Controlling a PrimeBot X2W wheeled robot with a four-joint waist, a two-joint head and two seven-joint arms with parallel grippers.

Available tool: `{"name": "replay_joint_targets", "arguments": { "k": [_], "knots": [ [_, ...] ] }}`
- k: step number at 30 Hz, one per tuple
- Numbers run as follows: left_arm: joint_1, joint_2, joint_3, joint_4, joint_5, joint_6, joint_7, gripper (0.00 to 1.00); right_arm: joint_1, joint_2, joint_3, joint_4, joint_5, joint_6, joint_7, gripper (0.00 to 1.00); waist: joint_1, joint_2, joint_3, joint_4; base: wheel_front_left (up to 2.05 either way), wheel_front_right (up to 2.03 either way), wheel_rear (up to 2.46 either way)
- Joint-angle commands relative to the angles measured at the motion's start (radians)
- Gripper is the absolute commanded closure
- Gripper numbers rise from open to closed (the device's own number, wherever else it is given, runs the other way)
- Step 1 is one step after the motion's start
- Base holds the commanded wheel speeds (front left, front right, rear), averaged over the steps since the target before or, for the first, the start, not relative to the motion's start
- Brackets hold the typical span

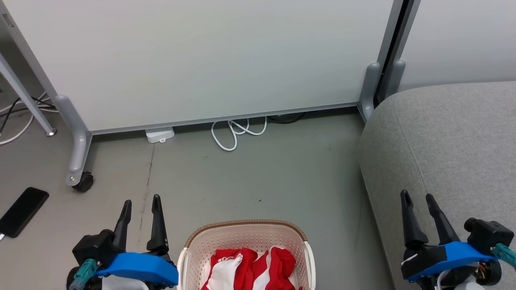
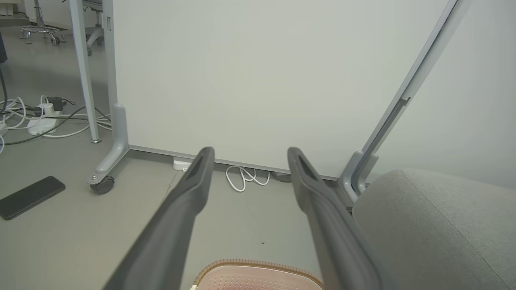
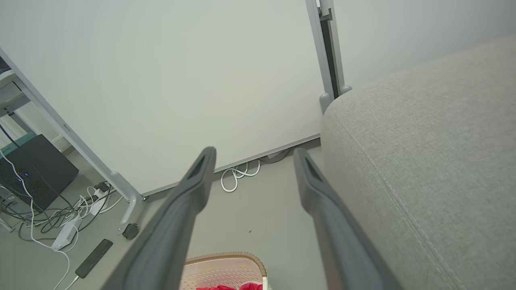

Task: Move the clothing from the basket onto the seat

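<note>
Clothing, red and white, heaped in basket at 6 o'clock. Sofa at 3 o'clock, grey, near basket. Left pincer at 7, right pincer at 5 over sofa edge; both spread wide, empty.

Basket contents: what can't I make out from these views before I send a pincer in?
- Head view, clothing: the bottom edge cuts off its near part, so garment count and pile depth cannot be told.
- Head view, basket: its near rim runs off the bottom edge.
- Head view, seat: the right edge cuts it off, and the right pincer covers part of it.
- Right wrist view, clothing: a red sliver at the bottom edge.
</note>
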Motion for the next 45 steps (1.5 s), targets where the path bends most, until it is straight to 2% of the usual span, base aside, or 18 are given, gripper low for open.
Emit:
{"name": "replay_joint_targets", "arguments": {
  "k": [1,32,45],
  "knots": [
    [-0.01,0.006,-0.003,0.001,0.032,-0.002,-0.012,0.0,-0.018,-0.007,0.001,-0.002,-0.037,0.002,-0.013,0.0,0.0,0.0,-0.001,0.0,0.0,0.0,0.0],
    [-0.011,-0.028,0.013,0.053,0.187,-0.025,-0.074,0.0,-0.013,-0.008,-0.001,0.02,-0.281,0.002,-0.075,0.0,-0.0001,0.0,-0.008,0.005,0.0,0.0,0.0],
    [-0.01,-0.037,0.019,0.079,0.228,-0.033,-0.091,0.0,-0.014,-0.008,0.001,0.022,-0.346,0.003,-0.09,0.0,-0.0001,0.0,-0.008,0.002,0.0,0.0,0.0]
  ]
}}
